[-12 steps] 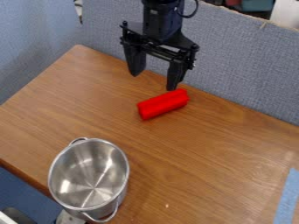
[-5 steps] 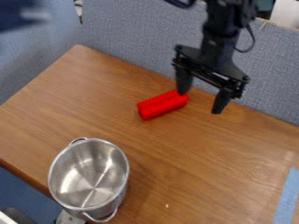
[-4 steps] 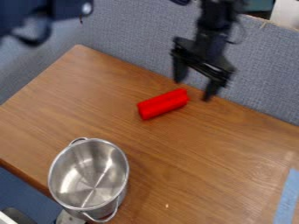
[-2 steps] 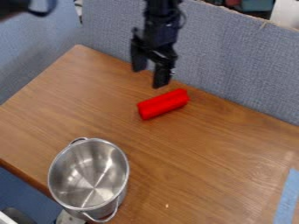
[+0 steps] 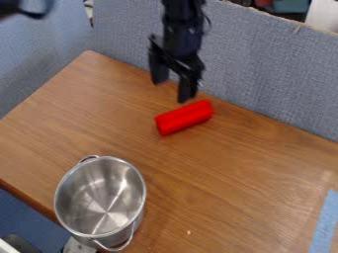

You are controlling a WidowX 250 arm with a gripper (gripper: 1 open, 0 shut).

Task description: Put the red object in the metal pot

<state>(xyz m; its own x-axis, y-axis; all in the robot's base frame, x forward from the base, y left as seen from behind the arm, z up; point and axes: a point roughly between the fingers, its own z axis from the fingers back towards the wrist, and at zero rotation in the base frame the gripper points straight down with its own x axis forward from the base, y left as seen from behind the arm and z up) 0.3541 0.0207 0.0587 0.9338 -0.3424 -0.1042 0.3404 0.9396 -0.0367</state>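
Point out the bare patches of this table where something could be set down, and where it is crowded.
The table is bare on its left side, between the left edge and the red object, and on the right, between the red object, the metal pot and the right edge. Crowded: the far edge, where the open gripper hangs just behind the red object.

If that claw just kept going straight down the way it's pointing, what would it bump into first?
Probably the red object. The open gripper points down just above its upper end. With one view, depth is unclear, so it might miss and meet the wooden table behind the block instead.
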